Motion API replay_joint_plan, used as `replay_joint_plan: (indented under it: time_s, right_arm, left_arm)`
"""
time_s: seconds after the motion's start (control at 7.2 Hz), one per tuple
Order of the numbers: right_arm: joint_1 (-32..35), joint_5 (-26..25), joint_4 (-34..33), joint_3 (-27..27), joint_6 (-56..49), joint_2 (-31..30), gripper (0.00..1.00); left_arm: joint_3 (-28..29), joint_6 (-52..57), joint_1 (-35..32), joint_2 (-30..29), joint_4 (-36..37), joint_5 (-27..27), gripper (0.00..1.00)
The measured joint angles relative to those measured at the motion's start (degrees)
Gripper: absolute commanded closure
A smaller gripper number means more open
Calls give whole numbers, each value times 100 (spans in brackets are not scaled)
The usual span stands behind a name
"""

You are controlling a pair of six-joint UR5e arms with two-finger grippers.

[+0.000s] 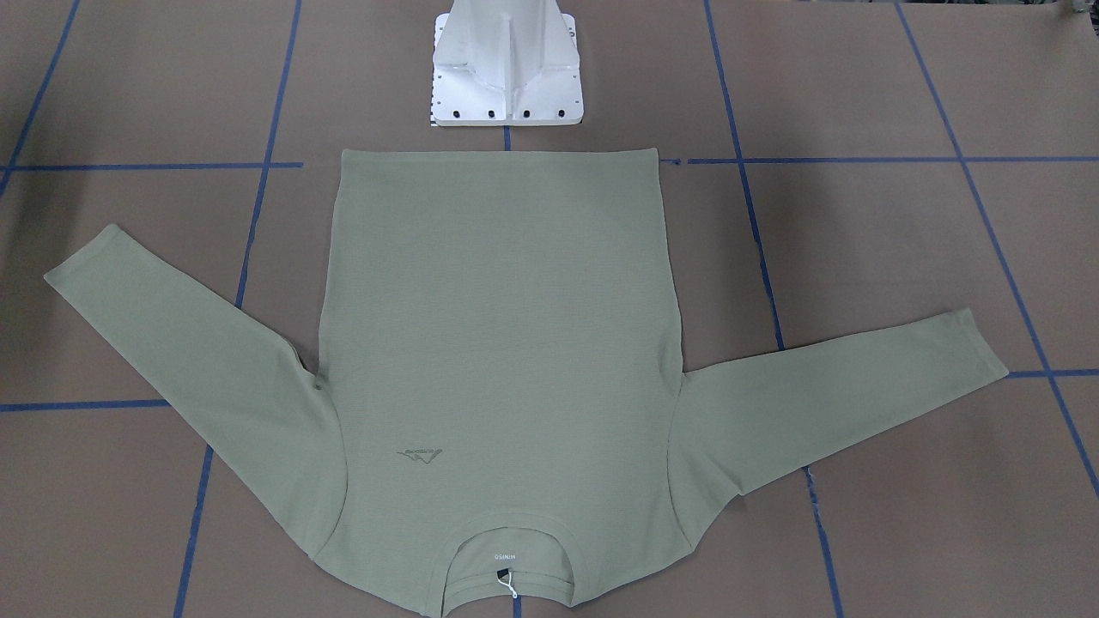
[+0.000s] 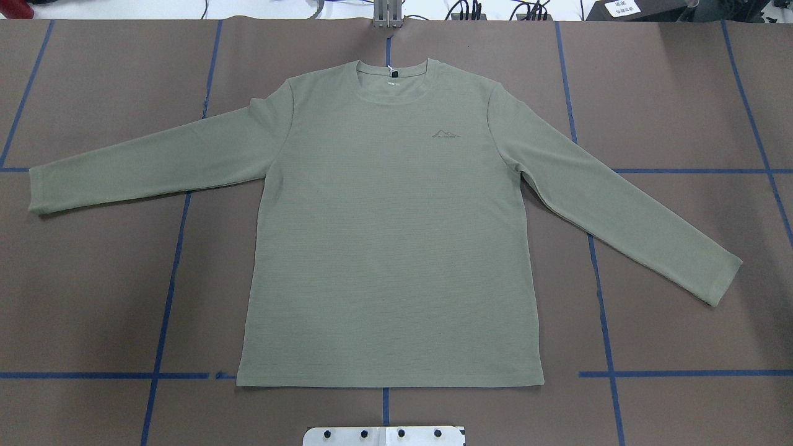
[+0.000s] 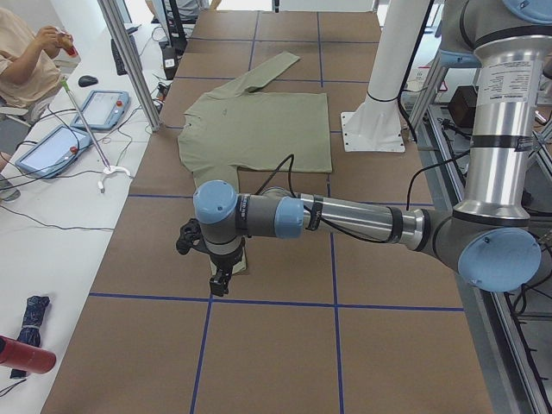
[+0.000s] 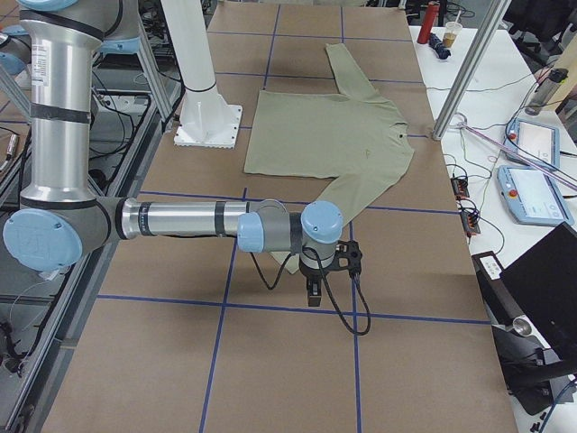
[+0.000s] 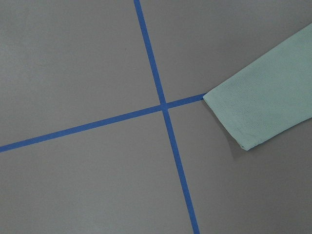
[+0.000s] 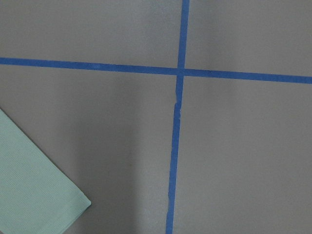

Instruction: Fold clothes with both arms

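Observation:
The sage-green long-sleeved shirt lies flat and front up on the brown table, collar away from the robot's base and both sleeves spread out; it also shows in the front-facing view. The left gripper points down over the left sleeve's cuff end, and that cuff shows in the left wrist view. The right gripper points down just past the right sleeve's cuff. Both grippers show only in the side views, so I cannot tell whether they are open or shut. Nothing visibly hangs from either one.
The white base pedestal stands just behind the shirt's hem. Blue tape lines grid the brown table cover. A side table with tablets, cables and a seated person runs along the far edge, with metal posts beside it.

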Motion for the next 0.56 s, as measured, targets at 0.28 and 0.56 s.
replay_joint_plan:
  time_s: [0.28,0.56]
  right_arm:
    - [-2,1,5,2,0,-11,0]
    - [-3,85,6,20,4,-27,0]
  left_arm:
    - [-60,2,0,0,12,0,0]
    - [-107,4,1,-11,15,-9,0]
